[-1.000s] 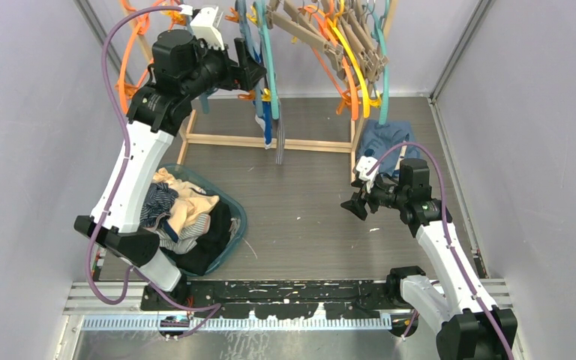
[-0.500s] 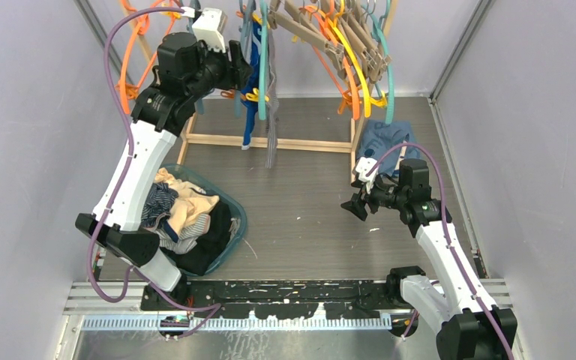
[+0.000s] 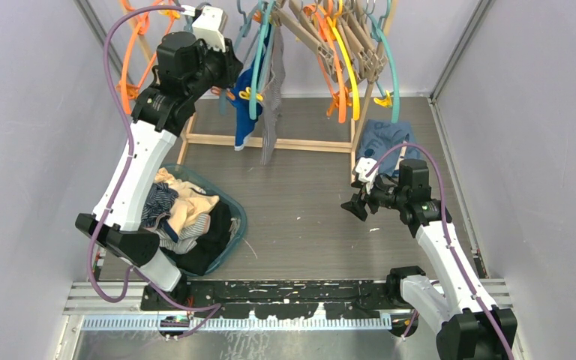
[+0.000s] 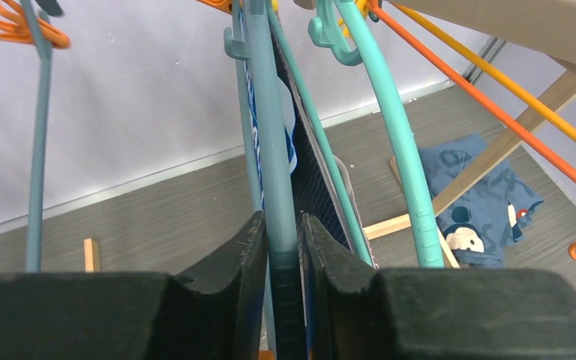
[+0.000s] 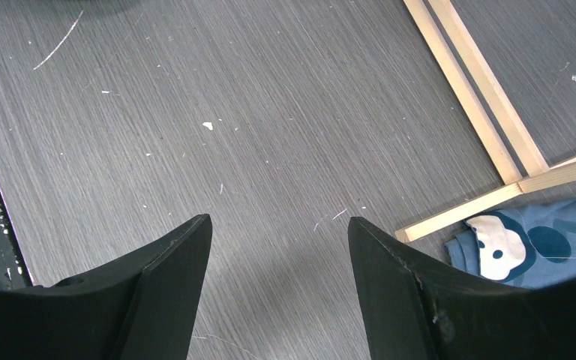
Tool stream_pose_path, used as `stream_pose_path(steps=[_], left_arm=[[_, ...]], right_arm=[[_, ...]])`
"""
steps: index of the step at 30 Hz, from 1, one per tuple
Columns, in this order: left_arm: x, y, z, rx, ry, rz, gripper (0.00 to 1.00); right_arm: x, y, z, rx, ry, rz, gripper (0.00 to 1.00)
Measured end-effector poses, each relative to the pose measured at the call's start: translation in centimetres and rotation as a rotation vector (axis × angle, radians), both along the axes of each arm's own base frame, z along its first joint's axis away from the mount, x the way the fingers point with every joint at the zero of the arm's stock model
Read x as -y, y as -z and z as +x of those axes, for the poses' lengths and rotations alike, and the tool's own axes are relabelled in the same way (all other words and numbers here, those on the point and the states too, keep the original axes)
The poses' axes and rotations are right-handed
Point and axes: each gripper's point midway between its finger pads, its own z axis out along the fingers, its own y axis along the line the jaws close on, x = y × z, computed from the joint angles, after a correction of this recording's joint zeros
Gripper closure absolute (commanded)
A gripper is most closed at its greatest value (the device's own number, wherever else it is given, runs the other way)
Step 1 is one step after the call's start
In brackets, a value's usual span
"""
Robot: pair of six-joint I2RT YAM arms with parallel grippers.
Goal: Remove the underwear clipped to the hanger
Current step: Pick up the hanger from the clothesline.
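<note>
High at the back left, my left gripper (image 3: pixel 234 66) is shut on the arm of a blue-grey hanger (image 4: pixel 270 135). In the left wrist view both fingers (image 4: pixel 249 247) press its bar. Underwear hangs clipped beneath that hanger: a bright blue piece (image 3: pixel 244 124) (image 4: pixel 289 142) and a grey pinstriped one (image 4: pixel 315 172). My right gripper (image 3: pixel 354 206) (image 5: pixel 279 220) hovers open over bare floor at the right, holding nothing.
A teal basket (image 3: pixel 240 217) of heaped clothes sits low on the left. More teal (image 4: pixel 401 150), orange and yellow hangers crowd the wooden rack (image 3: pixel 300 144). A blue cartoon-face garment (image 3: pixel 384 139) (image 5: pixel 540 244) lies by the rack's right foot.
My left gripper has closed on the hanger's arm. The hanger and its garments have swung left and tilted. The right arm has not moved.
</note>
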Motion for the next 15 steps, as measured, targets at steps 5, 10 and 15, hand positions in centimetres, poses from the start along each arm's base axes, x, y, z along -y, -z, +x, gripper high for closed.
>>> stream_pose_path(steps=[5,10,15], left_arm=[[-0.25,-0.04,0.13,0.006,-0.013,0.008,1.00],[-0.57,0.14,0.17,0.026,-0.026,0.013,1.00],[-1.03,0.13,-0.17,0.082,-0.032,0.023,1.00]], right_arm=[[0.00,0.00,0.00,0.001,-0.001,-0.001,0.27],[-0.03,0.03,-0.02,0.002,-0.003,-0.003,0.27],[-0.01,0.23,-0.10,0.000,-0.006,-0.006,0.27]])
